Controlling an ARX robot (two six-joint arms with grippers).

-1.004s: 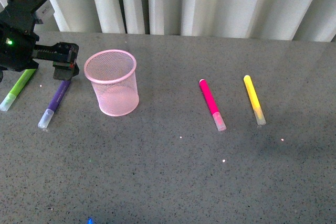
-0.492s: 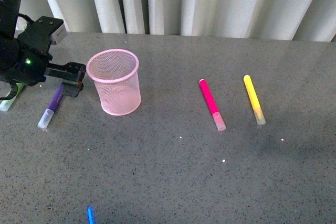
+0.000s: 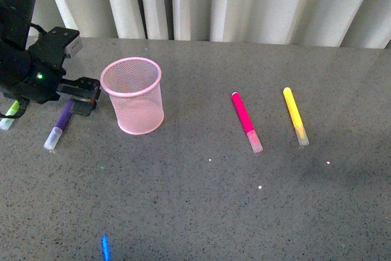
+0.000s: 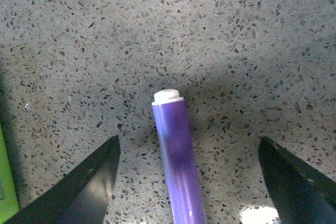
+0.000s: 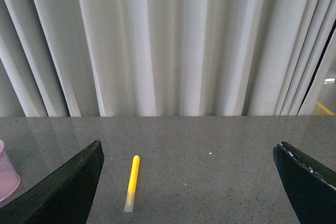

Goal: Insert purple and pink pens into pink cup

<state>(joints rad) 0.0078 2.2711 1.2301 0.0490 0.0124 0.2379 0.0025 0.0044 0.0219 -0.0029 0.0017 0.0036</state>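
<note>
The purple pen [image 3: 60,123] lies flat on the grey table, left of the pink cup [image 3: 132,96], clear cap toward me. My left gripper [image 3: 82,94] hovers over its far end, close beside the cup. In the left wrist view the purple pen [image 4: 176,156] lies between the wide-open jaws of the left gripper [image 4: 188,145], untouched. The pink pen [image 3: 246,120] lies right of the cup, cap toward me. The right gripper [image 5: 188,153] stands open with nothing in it, and does not show in the front view. The pink cup's edge [image 5: 6,174] shows in the right wrist view.
A yellow marker [image 3: 295,116] lies right of the pink pen, also the yellow marker [image 5: 131,182] ahead of the right gripper. A lime green marker [image 3: 9,116] lies left of the purple pen, partly behind the left arm. White curtains hang behind the table's far edge.
The left arm has moved right, toward the cup, bringing its gripper over the purple pen's far end. The cup shifted slightly right. The pens have not moved.
</note>
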